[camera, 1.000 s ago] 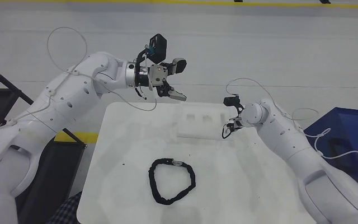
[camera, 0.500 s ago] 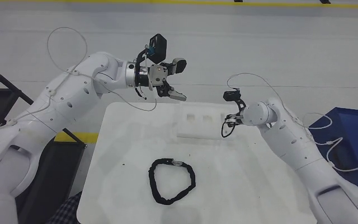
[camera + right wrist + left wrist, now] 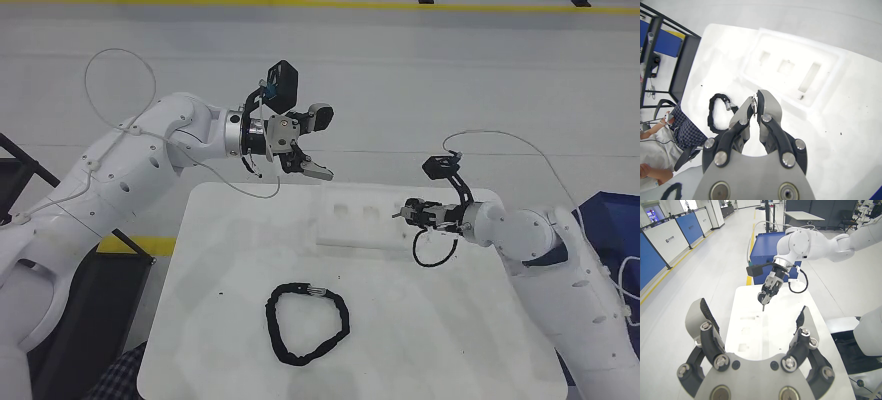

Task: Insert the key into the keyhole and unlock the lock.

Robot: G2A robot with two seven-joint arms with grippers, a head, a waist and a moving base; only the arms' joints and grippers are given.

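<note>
Small, light and stiff, metal with a ring, the key (image 3: 754, 106) could twist in a loose hold. The right gripper's (image 3: 754, 98) jaws pinch its head flat above the right end of the white foam tray (image 3: 350, 237). The chain lock (image 3: 272, 325), limp in a black fabric sleeve, lies mid-desk (image 3: 220, 300) and is best held by its rigid metal cylinder. The left gripper's (image 3: 320, 145) jaws hang spread beyond the far-left edge.
</note>
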